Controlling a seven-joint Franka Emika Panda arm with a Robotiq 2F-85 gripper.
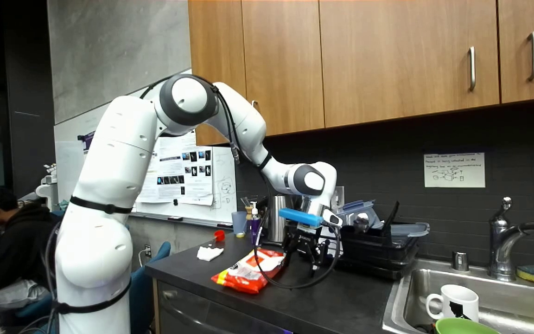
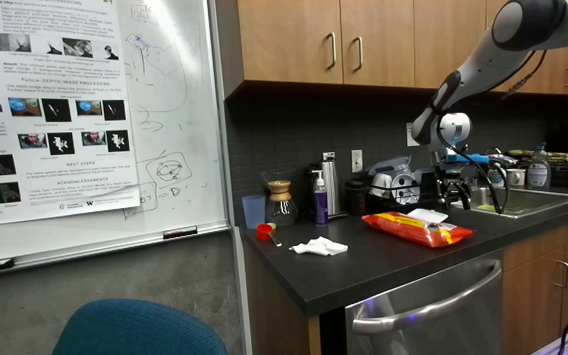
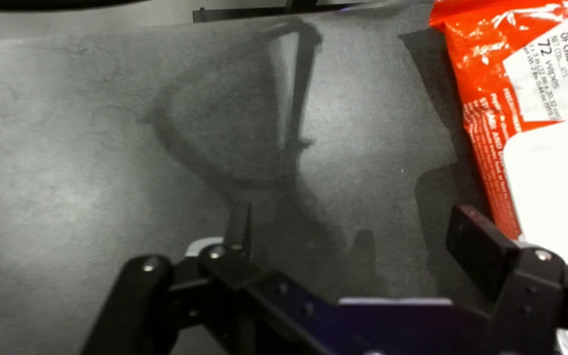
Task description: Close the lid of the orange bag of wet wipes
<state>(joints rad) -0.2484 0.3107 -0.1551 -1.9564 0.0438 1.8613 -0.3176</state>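
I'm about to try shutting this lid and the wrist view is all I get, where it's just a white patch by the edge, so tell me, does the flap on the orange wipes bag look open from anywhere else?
Observer: It looks open: in an exterior view the lid juts above the top outline of the orange bag.
Operator: Okay, what's on the counter past the bag, on the side away from the jaws?
Observer: A crumpled white sheet, apart from the bag; wipe or tissue, I can't tell.
Operator: And the other way, beyond the open jaws?
Observer: The sink, farther along the counter in both exterior views.
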